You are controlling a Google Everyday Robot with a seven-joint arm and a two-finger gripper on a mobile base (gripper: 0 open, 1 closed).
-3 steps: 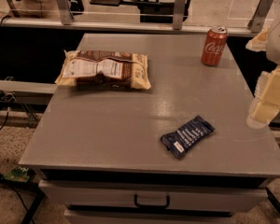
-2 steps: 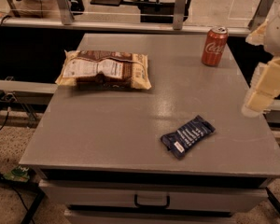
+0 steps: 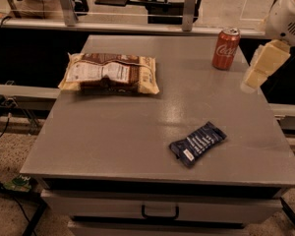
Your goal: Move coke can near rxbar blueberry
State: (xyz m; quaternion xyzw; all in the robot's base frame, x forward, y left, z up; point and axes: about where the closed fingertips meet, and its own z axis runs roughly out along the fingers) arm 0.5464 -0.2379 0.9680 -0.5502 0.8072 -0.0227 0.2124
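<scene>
camera view: gripper (image 3: 254, 78) near upright coke can (image 3: 225, 49); rxbar blueberry (image 3: 197, 143) apart

Cream gripper (image 3: 256, 76) beside red coke can (image 3: 225, 48)

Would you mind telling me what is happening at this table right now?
The robot's cream-coloured gripper hangs over the right edge of the grey table, just right of the small red coke can with a silver top, without touching it. The can stands upright near the far right corner. The flat dark navy-blue rxbar blueberry wrapper lies well apart from it, nearer the front edge. A brown and cream bag lies at the far left. Nothing has been picked up yet.
</scene>
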